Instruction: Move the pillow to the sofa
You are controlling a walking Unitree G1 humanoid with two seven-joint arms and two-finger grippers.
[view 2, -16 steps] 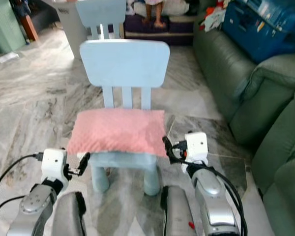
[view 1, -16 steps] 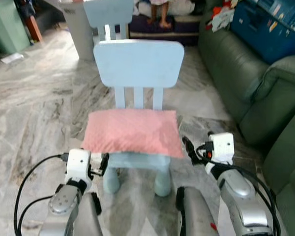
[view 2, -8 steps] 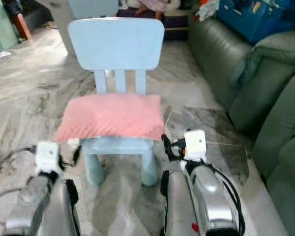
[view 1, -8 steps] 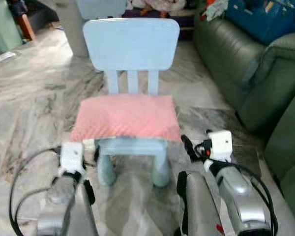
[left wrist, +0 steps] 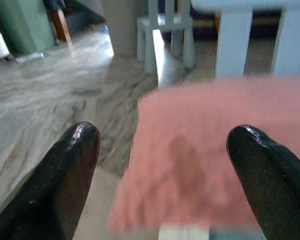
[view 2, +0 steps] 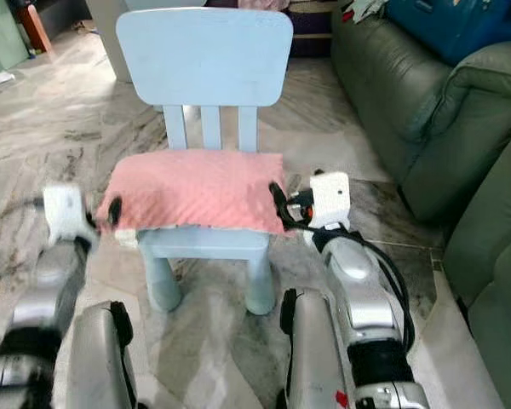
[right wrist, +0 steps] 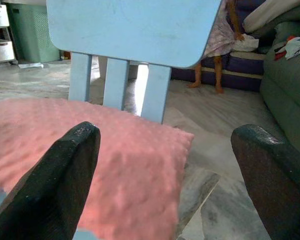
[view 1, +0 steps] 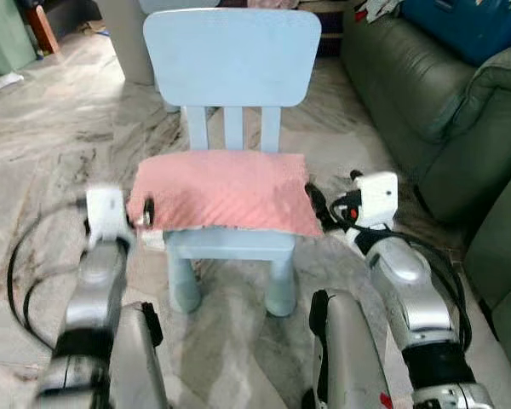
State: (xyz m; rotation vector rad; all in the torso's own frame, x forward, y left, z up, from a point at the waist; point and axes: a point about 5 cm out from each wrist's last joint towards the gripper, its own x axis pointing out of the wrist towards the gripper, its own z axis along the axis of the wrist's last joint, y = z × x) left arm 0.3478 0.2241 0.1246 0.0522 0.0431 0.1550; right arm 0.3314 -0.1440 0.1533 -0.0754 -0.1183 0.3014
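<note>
A pink pillow is lying flat on the seat of a pale blue chair, overhanging the seat's left and right sides, while the chair is standing on a marbled floor. The left gripper is reaching toward the pillow's left front corner, its two black fingers spread wide with the corner lying between them and nothing grasped. The right gripper is sitting just beside the pillow's right edge, its fingers likewise parted wide and gripping nothing. A green sofa is standing to the robot's right, well apart from the chair. A person's legs are showing behind the chair back in the right wrist view
</note>
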